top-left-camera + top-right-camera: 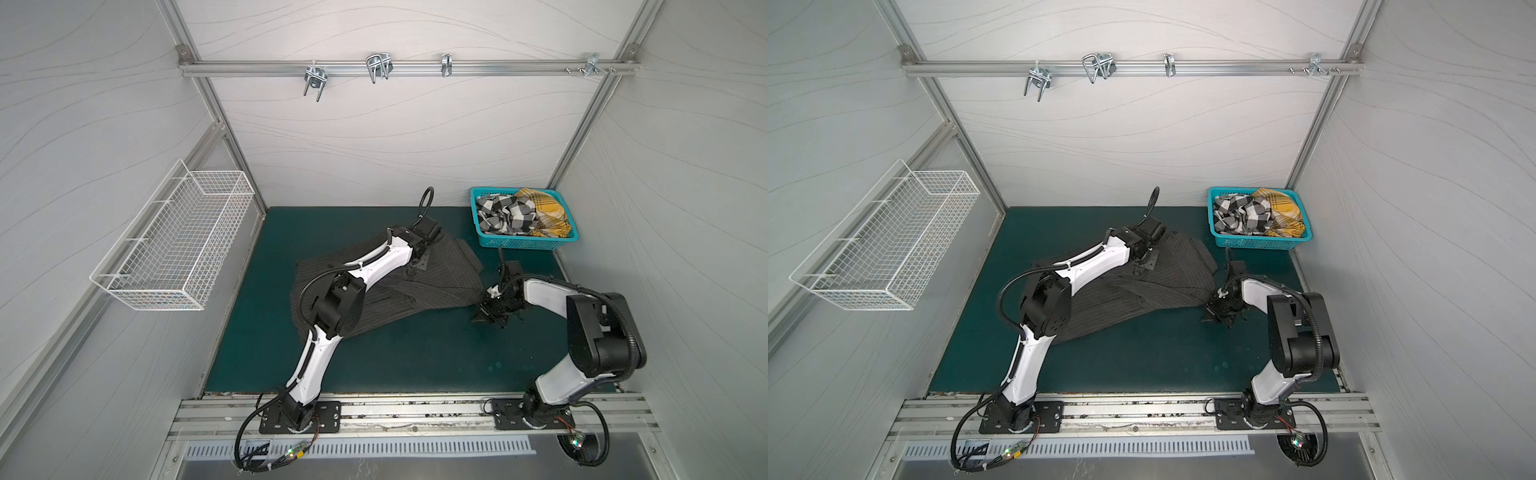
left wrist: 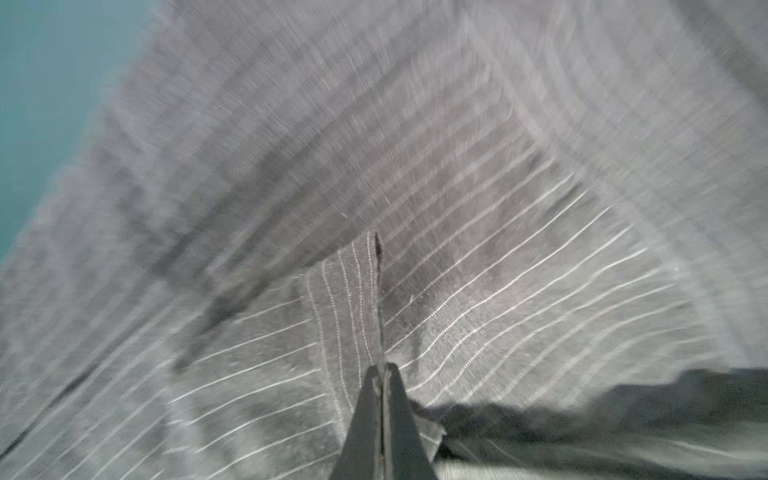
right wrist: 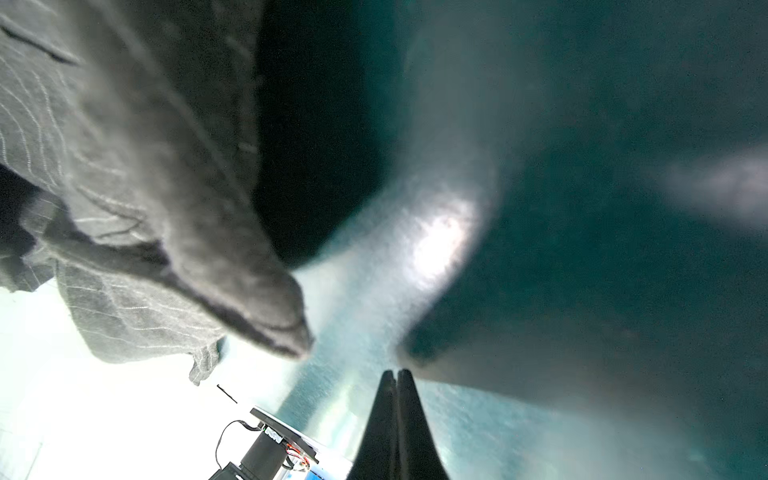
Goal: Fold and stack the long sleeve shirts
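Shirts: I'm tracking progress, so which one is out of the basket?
The charcoal pinstriped shirt, spread on the green mat; the checked shirt and yellow plaid shirt lie bunched in the teal basket.

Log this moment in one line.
left gripper: shut on pinstriped shirt | right gripper: shut, empty | checked shirt, yellow plaid shirt: in basket

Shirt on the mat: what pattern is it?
The shirt is charcoal with thin white pinstripes; clearest in left wrist view.
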Robot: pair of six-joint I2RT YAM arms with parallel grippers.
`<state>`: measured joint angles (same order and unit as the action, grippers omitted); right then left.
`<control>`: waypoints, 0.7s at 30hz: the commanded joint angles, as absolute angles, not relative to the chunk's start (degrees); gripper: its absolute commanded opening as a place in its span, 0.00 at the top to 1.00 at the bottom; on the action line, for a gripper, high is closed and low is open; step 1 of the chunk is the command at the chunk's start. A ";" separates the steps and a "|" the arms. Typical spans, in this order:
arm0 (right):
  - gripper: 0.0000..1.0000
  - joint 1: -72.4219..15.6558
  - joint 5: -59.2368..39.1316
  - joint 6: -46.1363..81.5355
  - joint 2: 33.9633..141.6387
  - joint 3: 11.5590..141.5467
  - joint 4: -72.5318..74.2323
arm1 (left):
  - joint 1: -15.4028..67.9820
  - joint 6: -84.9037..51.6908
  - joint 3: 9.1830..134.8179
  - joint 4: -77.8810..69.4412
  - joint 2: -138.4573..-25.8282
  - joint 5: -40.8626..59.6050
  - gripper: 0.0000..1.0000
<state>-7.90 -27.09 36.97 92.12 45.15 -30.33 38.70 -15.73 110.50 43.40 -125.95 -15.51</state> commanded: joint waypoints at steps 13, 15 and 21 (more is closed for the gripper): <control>1.00 -7.49 -26.35 35.60 91.14 46.71 -32.73 | 35.58 -22.85 101.53 37.60 -117.99 -11.79 1.00; 1.00 -7.56 -26.45 35.63 90.92 47.10 -32.94 | 35.58 -21.62 102.11 38.56 -118.13 -8.51 0.98; 0.99 -7.56 -26.59 35.93 90.85 47.07 -32.79 | 37.89 -14.73 102.57 42.37 -122.34 -8.68 0.52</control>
<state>-7.88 -26.87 36.14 92.01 46.24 -31.11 35.79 -18.13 101.21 41.32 -120.86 -8.49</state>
